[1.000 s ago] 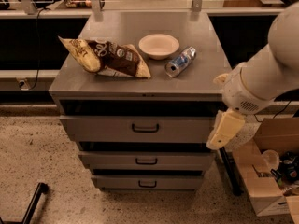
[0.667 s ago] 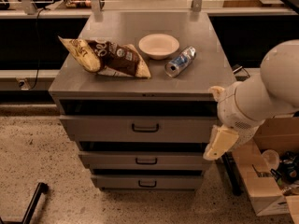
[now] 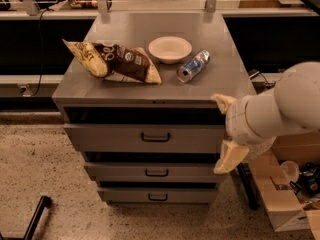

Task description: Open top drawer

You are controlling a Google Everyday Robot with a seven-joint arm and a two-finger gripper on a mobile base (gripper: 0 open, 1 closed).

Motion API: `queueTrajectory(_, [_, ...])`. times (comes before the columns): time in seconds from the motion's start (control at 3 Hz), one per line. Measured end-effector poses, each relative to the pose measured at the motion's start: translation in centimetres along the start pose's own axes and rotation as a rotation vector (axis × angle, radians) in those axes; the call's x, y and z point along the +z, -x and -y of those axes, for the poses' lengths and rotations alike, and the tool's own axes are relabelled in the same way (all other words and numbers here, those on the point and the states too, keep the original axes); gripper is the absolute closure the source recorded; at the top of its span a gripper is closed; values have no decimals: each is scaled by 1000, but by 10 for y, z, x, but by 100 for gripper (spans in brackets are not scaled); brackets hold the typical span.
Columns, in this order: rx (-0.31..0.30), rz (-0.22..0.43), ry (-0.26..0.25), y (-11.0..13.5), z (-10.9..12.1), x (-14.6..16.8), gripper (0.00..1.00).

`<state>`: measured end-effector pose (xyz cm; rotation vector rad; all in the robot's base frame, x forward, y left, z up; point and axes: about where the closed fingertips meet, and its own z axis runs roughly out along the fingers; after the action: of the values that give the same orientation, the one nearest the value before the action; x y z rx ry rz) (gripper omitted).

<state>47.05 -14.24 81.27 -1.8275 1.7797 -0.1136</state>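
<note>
The top drawer (image 3: 120, 137) is the widest grey front of three, under the cabinet top, with a dark bar handle (image 3: 155, 137) at its centre and a dark gap above it. Its interior does not show. My gripper (image 3: 220, 134) is at the drawer front's right end, right of the handle. Its two cream fingers (image 3: 231, 156) stand wide apart, one above the other, and hold nothing. The white arm reaches in from the right.
Two shorter drawers (image 3: 156, 172) sit below. On the cabinet top (image 3: 225, 79) lie a brown chip bag (image 3: 112, 61), a white bowl (image 3: 170, 49) and a can (image 3: 193, 66). A cardboard box (image 3: 285, 194) stands on the floor at right, and a black bar (image 3: 35, 219) at bottom left.
My arm and gripper have moved left and slightly down, from beside the cabinet's right side to the right end of the top drawer front. The drawers have not moved.
</note>
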Motion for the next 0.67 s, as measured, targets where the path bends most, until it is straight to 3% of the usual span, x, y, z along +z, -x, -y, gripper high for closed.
queueTrajectory(0.33, [-6,3,-4,-3,-6,19,0])
queueTrajectory(0.67, [-60,-12,-9,-8,-15,47,0])
